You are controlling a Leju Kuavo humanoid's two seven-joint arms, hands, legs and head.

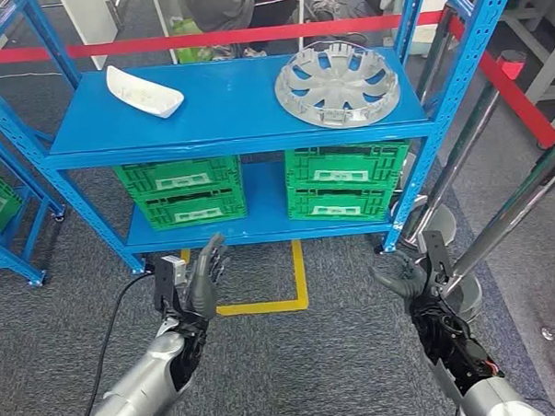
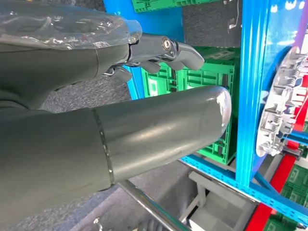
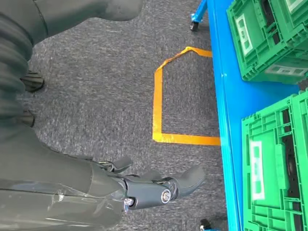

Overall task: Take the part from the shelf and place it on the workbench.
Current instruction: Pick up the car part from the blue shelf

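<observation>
A blue metal shelf rack point(image 1: 243, 113) stands on grey carpet point(image 1: 316, 363) marked with a yellow tape outline point(image 1: 293, 299), green crates point(image 1: 184, 189) sit on its lower level, and red tape point(image 1: 205, 41) stretches behind.

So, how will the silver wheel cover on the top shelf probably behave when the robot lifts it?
The wheel cover is thin with open spokes, so it is probably light and slightly flexible. It lies flat, so rolling seems unlikely. Its width and smooth rim may call for both the left hand and the right hand.
</observation>
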